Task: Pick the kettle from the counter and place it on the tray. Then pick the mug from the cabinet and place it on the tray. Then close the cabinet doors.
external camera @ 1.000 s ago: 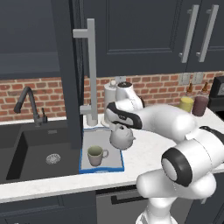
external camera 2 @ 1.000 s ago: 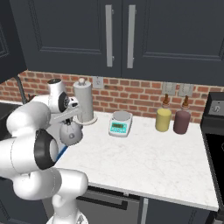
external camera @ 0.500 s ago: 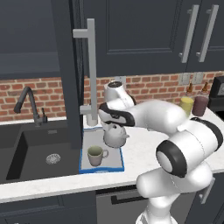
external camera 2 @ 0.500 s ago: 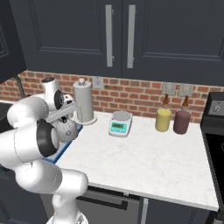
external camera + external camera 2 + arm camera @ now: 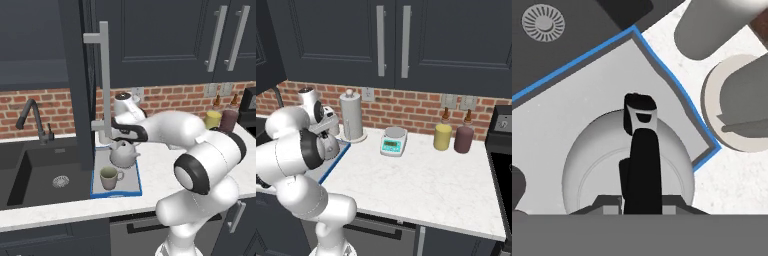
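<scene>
- The jaws of the two-finger gripper (image 5: 120, 141) are closed around the kettle's thin dark arched handle and carry it.
- In the hand view that handle runs up the lower middle of the frame, over the rounded top of the small squat silver-grey kettle (image 5: 592, 165).
- The kettle (image 5: 124, 155) is held in the air over the back half of the flat rectangular grey tray with the thin blue rim (image 5: 131, 184), at centre left of the left base view.
- Near the tray's front edge stands the small grey-beige ceramic mug with the pale greenish-cream inside (image 5: 109, 177), loop handle pointing right, just below the kettle in the frame and apart from it.
- The tray (image 5: 572, 95) lies on the white marbled stone counter (image 5: 155, 175), its left edge beside the black sink (image 5: 35, 175).
- A tall dark charcoal-navy cabinet door (image 5: 80, 75) stands swung out above the tray's left edge, its long silver bar handle (image 5: 105, 80) facing the camera.
- In the right base view, a tall white paper-towel roll (image 5: 351, 116) stands upright left of centre against the red brick wall, with a small white kitchen scale (image 5: 393, 141) to its right.
- Further right stand a yellow jar (image 5: 442, 136) and a dark maroon jar (image 5: 463, 139), side by side.
</scene>
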Controlling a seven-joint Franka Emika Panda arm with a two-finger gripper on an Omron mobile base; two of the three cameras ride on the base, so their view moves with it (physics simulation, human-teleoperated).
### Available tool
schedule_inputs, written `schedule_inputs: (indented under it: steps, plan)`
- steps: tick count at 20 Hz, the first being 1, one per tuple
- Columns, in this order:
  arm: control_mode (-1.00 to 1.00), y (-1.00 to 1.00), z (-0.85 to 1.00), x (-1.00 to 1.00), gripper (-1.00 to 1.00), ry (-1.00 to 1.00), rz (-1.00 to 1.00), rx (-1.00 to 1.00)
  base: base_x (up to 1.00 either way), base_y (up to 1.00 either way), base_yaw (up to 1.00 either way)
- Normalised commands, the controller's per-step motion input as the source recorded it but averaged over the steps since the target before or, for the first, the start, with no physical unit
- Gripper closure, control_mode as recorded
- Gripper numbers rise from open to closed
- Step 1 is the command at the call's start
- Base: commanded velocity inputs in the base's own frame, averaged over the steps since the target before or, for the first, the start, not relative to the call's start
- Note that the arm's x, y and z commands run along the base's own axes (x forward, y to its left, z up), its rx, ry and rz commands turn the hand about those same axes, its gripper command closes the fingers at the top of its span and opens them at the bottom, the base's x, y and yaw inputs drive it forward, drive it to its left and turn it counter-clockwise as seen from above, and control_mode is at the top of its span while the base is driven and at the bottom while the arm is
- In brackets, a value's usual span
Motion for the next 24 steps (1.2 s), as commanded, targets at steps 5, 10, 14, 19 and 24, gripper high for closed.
schedule_inputs:
  steps: [5, 10, 14, 19, 24]
  plan:
    - [-1.00, 0.08, 0.00, 0.24, 1.00, 0.00, 0.01, 0.00, 0.00, 0.00, 0.00]
    - [-1.00, 0.02, -0.09, 0.20, 1.00, 0.00, 0.00, 0.00, 0.00, 0.00, 0.00]
    - [-1.00, 0.12, -0.15, 0.12, 1.00, 0.00, 0.00, 0.00, 0.00, 0.00, 0.00]
    - [-1.00, 0.13, -0.17, 0.02, 1.00, 0.00, 0.00, 0.00, 0.00, 0.00, 0.00]
    - [-1.00, 0.10, -0.14, 0.02, 1.00, 0.00, 0.00, 0.00, 0.00, 0.00, 0.00]
